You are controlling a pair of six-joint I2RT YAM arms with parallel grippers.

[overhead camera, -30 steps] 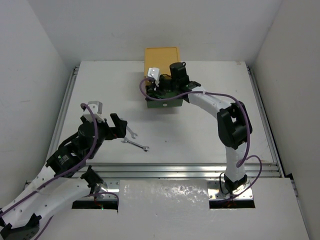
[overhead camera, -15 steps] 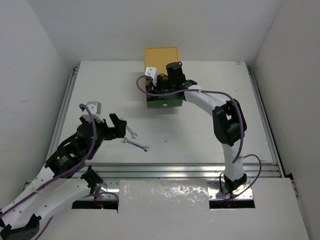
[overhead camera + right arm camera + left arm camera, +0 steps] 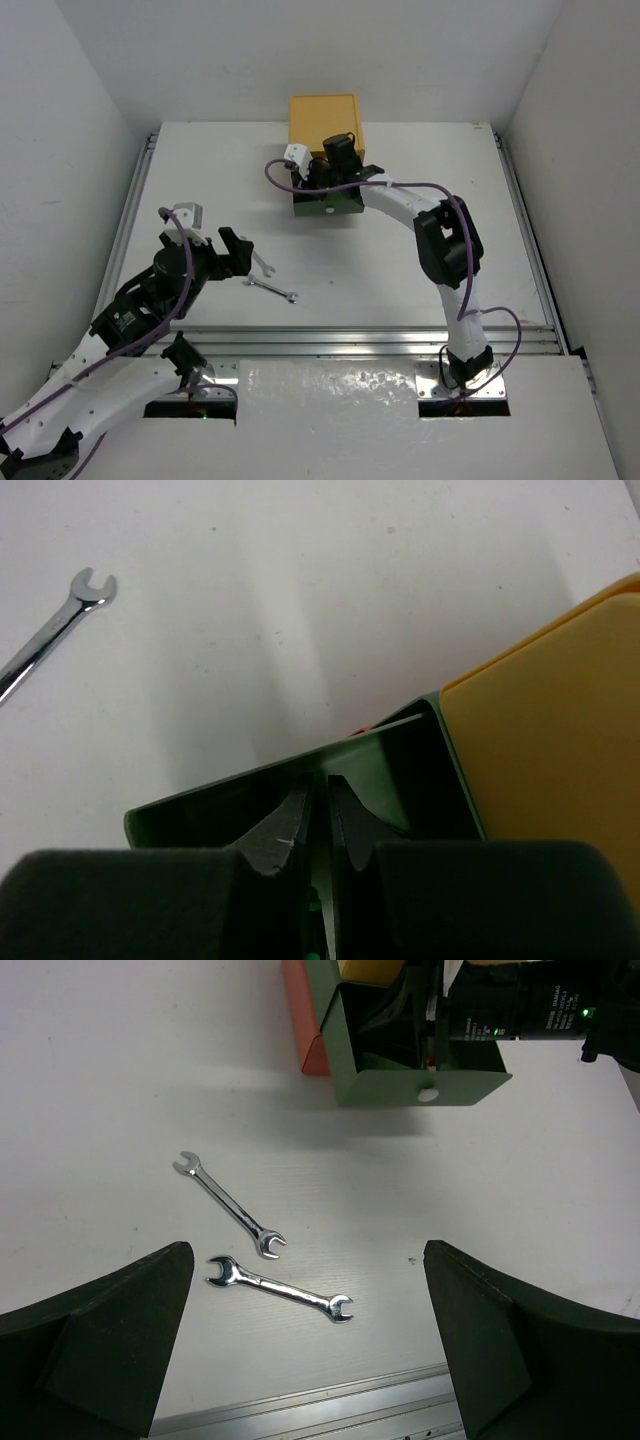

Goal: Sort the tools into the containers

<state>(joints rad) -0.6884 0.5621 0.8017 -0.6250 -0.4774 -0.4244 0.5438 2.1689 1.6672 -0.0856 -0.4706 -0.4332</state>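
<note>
Two flat silver wrenches lie side by side on the white table; they also show in the top view. My left gripper hovers over them, open and empty. The green drawer is pulled out of the chest with the yellow top; its white knob faces me and the red drawer shows beneath. My right gripper reaches down inside the green drawer, jaws nearly together on a thin tool with green marks, a screwdriver as far as I can tell.
A metal rail runs along the table's near edge, close below the wrenches. A side rail borders the left. White walls enclose the table. One wrench end shows left of the drawer in the right wrist view.
My right wrist has shifted left and settled lower into the green drawer. The left arm and the wrenches have not moved.
</note>
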